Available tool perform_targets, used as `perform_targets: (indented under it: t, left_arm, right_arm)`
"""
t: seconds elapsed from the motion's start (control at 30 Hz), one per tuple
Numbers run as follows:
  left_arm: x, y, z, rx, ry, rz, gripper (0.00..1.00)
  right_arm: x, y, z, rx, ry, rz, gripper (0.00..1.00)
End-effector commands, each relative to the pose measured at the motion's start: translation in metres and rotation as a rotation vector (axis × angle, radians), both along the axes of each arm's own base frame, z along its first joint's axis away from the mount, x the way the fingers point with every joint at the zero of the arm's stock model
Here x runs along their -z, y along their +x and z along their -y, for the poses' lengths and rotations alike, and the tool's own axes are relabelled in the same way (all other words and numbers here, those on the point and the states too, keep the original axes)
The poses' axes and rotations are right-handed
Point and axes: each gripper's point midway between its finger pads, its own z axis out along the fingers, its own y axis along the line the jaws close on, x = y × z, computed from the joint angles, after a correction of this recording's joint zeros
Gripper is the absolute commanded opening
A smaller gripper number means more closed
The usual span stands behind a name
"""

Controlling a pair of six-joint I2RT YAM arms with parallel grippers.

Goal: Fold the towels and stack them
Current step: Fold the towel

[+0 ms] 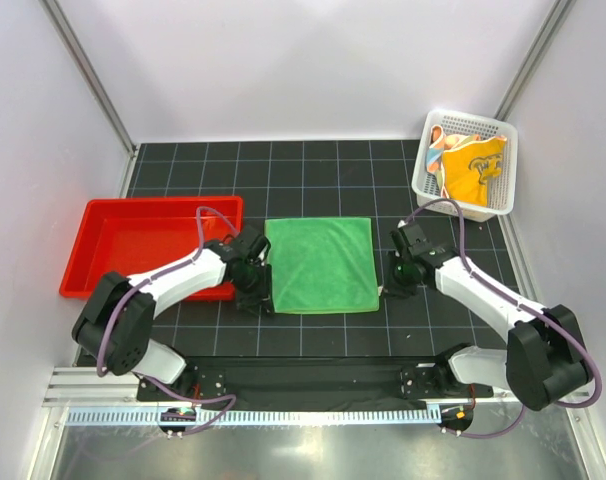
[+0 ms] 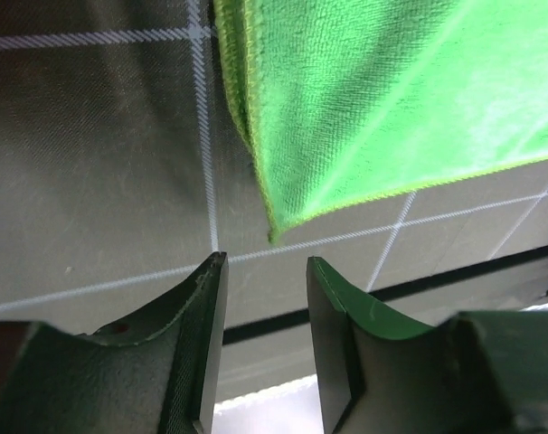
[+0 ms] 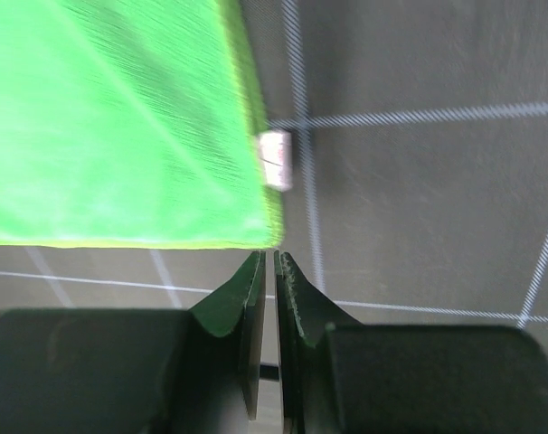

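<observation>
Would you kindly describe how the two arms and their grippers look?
Both the left arm and right arm have white shells, black joints and a looping purple cable. The left gripper and right gripper have dark green, tapering fingers.

Green towel (image 1: 320, 264) spread flat; orange towel (image 1: 473, 165) crumpled in basket (image 1: 423, 178).

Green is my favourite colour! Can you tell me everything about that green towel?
The green towel is a plain, bright green square of fuzzy soft cloth with a stitched edge and a small white label on its right side. It lies spread flat on the dark gridded mat in the middle. The open left claw sits just short of its near left corner; the shut right claw is at its near right corner, seemingly not gripping it.
</observation>
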Motion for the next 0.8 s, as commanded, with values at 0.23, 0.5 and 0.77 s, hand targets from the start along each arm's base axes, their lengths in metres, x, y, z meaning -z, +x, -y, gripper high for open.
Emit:
perform_targets:
  t: [0.23, 0.5, 0.77]
  left_arm:
    - [-0.069, 0.043, 0.047, 0.066, -0.209, 0.194, 0.41]
    - [-0.001, 0.021, 0.029, 0.043, -0.08, 0.063, 0.27]
    - [-0.016, 0.013, 0.033, 0.057, -0.097, 0.064, 0.31]
  right_arm:
    - [-0.012, 0.028, -0.039, -0.018, 0.132, 0.045, 0.17]
    - [0.023, 0.008, -0.024, 0.01, 0.063, -0.027, 0.17]
    - [0.013, -0.004, -0.014, 0.008, 0.049, -0.004, 0.2]
